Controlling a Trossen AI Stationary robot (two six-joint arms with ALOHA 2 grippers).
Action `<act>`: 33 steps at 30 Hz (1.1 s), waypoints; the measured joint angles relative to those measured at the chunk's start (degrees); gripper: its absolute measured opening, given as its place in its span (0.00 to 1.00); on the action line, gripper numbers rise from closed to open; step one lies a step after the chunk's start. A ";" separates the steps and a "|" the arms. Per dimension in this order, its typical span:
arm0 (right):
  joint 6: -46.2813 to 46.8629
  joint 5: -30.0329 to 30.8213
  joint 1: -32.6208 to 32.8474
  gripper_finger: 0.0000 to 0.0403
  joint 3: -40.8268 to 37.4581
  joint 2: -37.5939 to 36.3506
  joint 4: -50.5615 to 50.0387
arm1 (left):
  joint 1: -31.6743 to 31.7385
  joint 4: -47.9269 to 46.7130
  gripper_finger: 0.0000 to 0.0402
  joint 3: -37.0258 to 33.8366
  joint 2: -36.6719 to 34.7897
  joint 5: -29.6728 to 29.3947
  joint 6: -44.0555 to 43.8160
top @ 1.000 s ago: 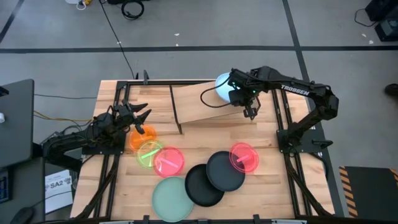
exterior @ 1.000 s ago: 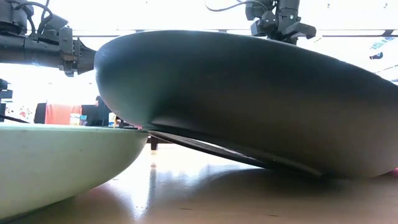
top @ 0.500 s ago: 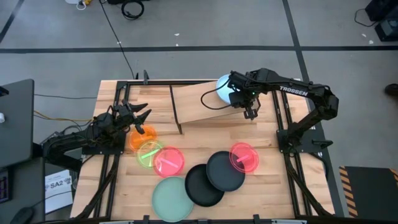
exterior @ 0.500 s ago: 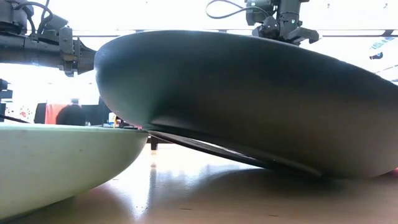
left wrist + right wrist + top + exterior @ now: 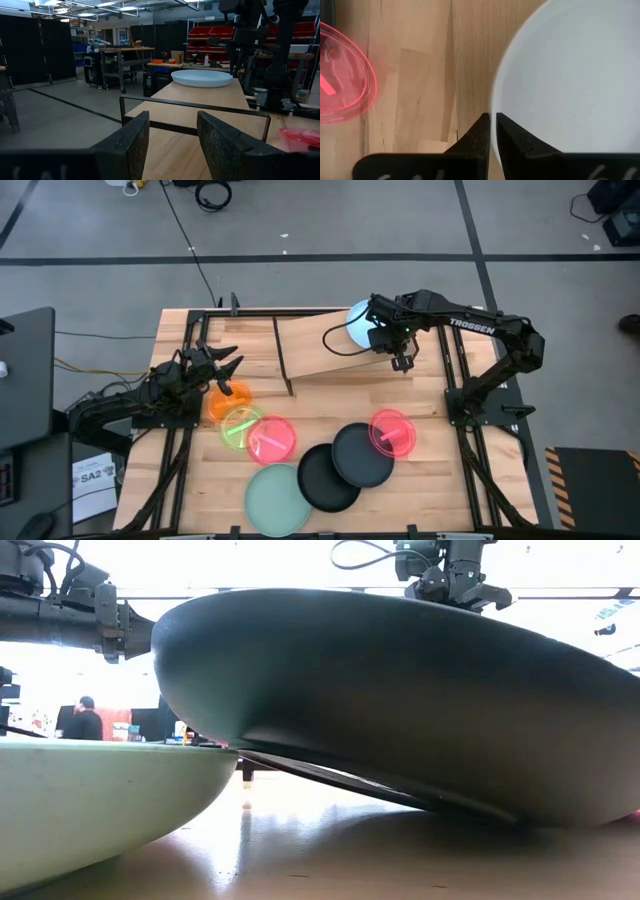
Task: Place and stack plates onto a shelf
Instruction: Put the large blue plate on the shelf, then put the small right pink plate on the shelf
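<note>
The light-blue plate point(image 5: 356, 318) lies on the slanted wooden shelf point(image 5: 318, 348) at its far right corner. My right gripper point(image 5: 402, 362) points down at the plate's near right edge, shut on it with only a thin slit between the fingers point(image 5: 492, 118). My left gripper point(image 5: 231, 366) waits open and level over the table's left side, above the orange plate point(image 5: 217, 404). A neon-green plate point(image 5: 240, 426), a pink plate point(image 5: 271, 438), a red plate point(image 5: 392, 432), two black plates point(image 5: 362, 455) and a mint-green plate point(image 5: 278, 496) lie on the table. My right gripper has the light-blue plate's rim point(image 5: 498, 102) in the narrow slit between its two fingers, at the plate's near right edge. The fingers come from above, pointing steeply down. The plate lies on the shelf board.
The black plates overlap, one point(image 5: 400, 700) leaning on the other, and the mint-green plate point(image 5: 90, 800) lies beside them near the front edge. The shelf's black metal legs point(image 5: 192, 105) stand between my left gripper and the board. A person point(image 5: 85, 720) shows in the room behind.
</note>
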 joint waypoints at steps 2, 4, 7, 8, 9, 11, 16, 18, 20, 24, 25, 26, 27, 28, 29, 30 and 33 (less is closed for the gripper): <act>0.00 0.00 0.00 0.09 0.00 0.00 -0.02 | -0.02 -0.01 0.43 0.00 0.00 0.00 0.00; 0.00 0.00 0.00 0.09 0.00 0.00 -0.02 | 0.00 -0.01 0.43 0.00 0.00 0.00 0.02; 0.00 -0.02 0.00 0.09 -0.02 0.00 -0.02 | 0.00 0.01 0.43 0.00 0.00 -0.01 0.00; 0.00 -0.02 0.00 0.09 -0.01 0.00 -0.02 | -0.01 -0.01 0.43 0.00 0.00 0.00 0.00; 0.00 -0.02 0.00 0.10 0.00 0.00 -0.02 | -0.02 0.01 0.43 0.00 0.00 -0.01 0.00; 0.00 -0.02 0.00 0.10 0.00 0.00 -0.02 | -0.02 0.01 0.43 0.00 0.00 0.00 0.00; 0.02 -0.02 0.00 0.17 0.00 -0.02 -0.02 | -0.01 0.00 0.43 0.00 -0.01 0.00 0.00; 0.02 -0.01 0.00 0.20 0.00 -0.02 -0.02 | -0.01 0.00 0.43 0.00 -0.01 0.01 0.00; 0.02 -0.02 0.00 0.23 0.00 -0.02 -0.04 | 0.00 0.00 0.43 0.00 -0.01 0.00 0.00; 0.02 -0.02 0.00 0.29 0.00 -0.02 -0.03 | -0.02 -0.01 0.43 0.00 0.00 0.00 0.00; 0.02 -0.02 0.00 0.30 0.00 -0.02 -0.02 | -0.02 0.00 0.43 0.00 0.00 0.01 0.00; 0.02 -0.02 0.00 0.31 0.00 -0.02 -0.02 | 0.00 0.01 0.43 0.00 0.00 0.01 0.00; 0.02 -0.02 0.00 0.31 0.00 -0.02 -0.02 | -0.02 0.01 0.43 0.00 0.00 -0.01 0.00; 0.02 -0.02 0.00 0.32 0.00 -0.02 -0.03 | -0.02 0.01 0.43 0.00 -0.02 -0.01 0.02; 0.02 -0.02 0.00 0.32 0.00 -0.02 -0.03 | -0.02 -0.01 0.43 0.00 0.00 0.00 0.01; 0.02 -0.02 0.00 0.32 0.00 -0.02 -0.04 | -0.02 0.01 0.43 0.00 0.00 0.01 0.02; 0.02 0.00 0.00 0.31 0.00 -0.02 -0.04 | -0.02 0.00 0.43 0.00 0.00 -0.01 0.02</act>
